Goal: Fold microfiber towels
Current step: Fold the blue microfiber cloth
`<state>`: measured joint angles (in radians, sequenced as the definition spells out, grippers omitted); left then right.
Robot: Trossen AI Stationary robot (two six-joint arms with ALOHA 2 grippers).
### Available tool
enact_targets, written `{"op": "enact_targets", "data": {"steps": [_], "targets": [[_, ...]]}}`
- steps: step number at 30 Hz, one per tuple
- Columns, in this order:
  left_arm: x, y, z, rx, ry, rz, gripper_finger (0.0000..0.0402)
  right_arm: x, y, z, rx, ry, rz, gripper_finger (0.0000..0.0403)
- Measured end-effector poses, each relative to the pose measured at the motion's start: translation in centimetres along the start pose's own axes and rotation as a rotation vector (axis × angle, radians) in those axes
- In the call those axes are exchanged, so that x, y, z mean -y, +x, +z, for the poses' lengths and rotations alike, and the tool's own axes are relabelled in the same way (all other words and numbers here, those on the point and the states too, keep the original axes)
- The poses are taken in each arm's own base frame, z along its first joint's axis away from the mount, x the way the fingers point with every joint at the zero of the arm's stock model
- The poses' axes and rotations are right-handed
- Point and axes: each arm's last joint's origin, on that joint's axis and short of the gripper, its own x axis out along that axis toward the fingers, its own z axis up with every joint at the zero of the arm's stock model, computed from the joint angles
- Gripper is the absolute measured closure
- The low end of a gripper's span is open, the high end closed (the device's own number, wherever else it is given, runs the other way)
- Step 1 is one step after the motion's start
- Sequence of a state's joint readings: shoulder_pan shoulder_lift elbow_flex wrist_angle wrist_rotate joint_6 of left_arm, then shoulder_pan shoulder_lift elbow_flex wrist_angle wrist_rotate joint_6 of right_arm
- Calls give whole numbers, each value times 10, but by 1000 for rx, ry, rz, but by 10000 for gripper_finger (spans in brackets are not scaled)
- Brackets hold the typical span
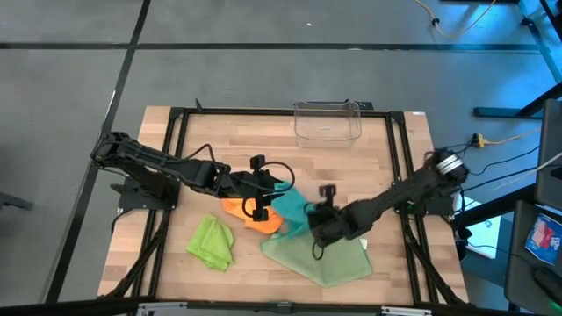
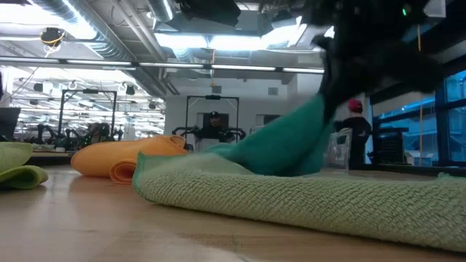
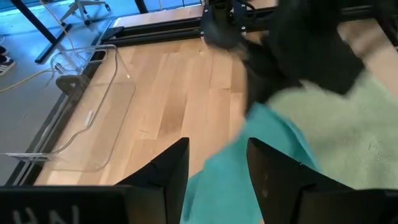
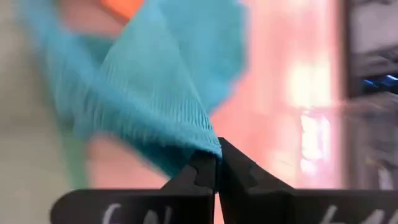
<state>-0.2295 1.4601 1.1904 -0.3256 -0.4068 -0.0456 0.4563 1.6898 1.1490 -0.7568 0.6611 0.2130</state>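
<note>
On the wooden plank tabletop point(image 1: 263, 140), the right gripper point(image 4: 217, 167) has its jaws pressed together on an edge of the soft teal microfiber towel point(image 4: 163, 93), lifting that edge so the cloth rises in a slope in the low view, where the teal microfiber towel point(image 2: 280, 145) climbs toward the dark arm above it. In the high view the right gripper point(image 1: 318, 230) sits near the middle of the tabletop, over the meeting point of the teal cloth and the larger pale sage green microfiber towel point(image 1: 329, 257), which lies spread flat toward the near edge. The left gripper point(image 3: 216, 163) hovers just beside the teal cloth with its jaws parted and nothing between them; from above, the left gripper point(image 1: 261, 204) is over the crumpled orange microfiber towel point(image 1: 248, 213), which lies touching the teal one. The bright lime green microfiber towel point(image 1: 212, 241) lies bunched apart from the others, toward the left arm's side. A clear plastic bin point(image 1: 327, 122) stands at the far edge of the tabletop. Beyond the table, a person in a red cap point(image 2: 354, 131) is visible in the room.
</note>
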Motion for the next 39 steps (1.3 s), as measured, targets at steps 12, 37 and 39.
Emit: {"op": "enact_targets", "data": {"steps": [12, 37, 39], "targets": [[-1, 0, 1, 8, -1, 4, 249, 121, -63, -25, 115, 354, -77, 401], [11, 61, -5, 93, 19, 198, 249, 192, -55, -2, 433, 511, -176, 401], [12, 68, -8, 82, 21, 251, 249, 192, -55, -2, 433, 511, -175, 401]]}}
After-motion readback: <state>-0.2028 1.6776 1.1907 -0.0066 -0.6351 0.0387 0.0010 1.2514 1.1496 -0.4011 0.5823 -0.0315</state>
